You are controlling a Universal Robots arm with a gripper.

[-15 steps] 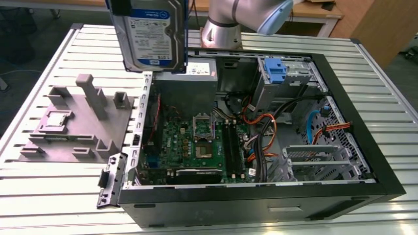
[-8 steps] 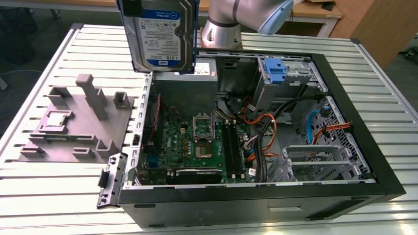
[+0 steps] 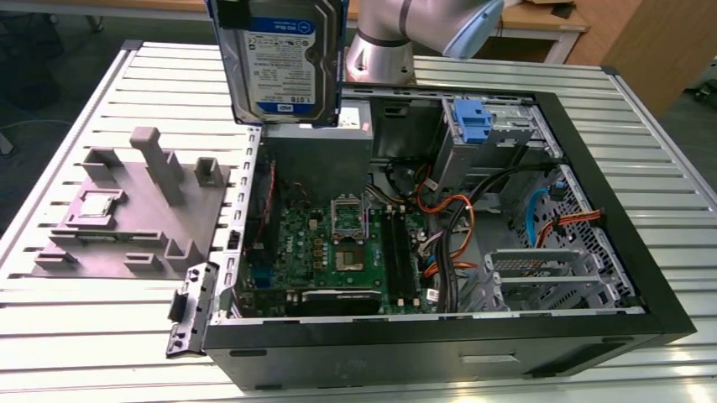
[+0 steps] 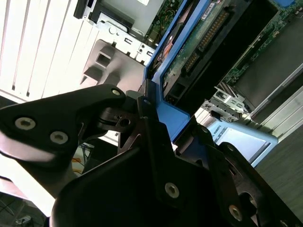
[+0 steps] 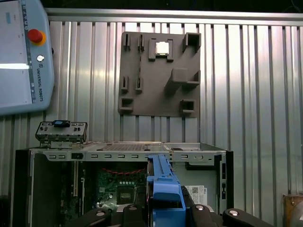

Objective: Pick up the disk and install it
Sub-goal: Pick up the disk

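Slatted metal table [image 3: 90,336] carries the PC case [image 3: 448,357], open side up. Inside it:
- green motherboard [image 3: 325,252] flat on the case floor
- orange cables [image 3: 448,220] running just beside the motherboard
- metal drive cage [image 3: 543,273] toward the exterior view's right
- blue latch [image 3: 473,117] upright at the far bay

Grey fixture plate [image 3: 123,210] sits on the table just beside the case, on the exterior view's left. A small square chip [image 5: 162,47] is seated in one of its pockets.

Disk [image 3: 280,63] is in the air above the case's far edge, upright and in no bay. Its white-and-blue label faces the exterior camera, print too small to trust.

Gripper [image 5: 165,213] is clamped on the disk's blue rail, seen in both wrist views.
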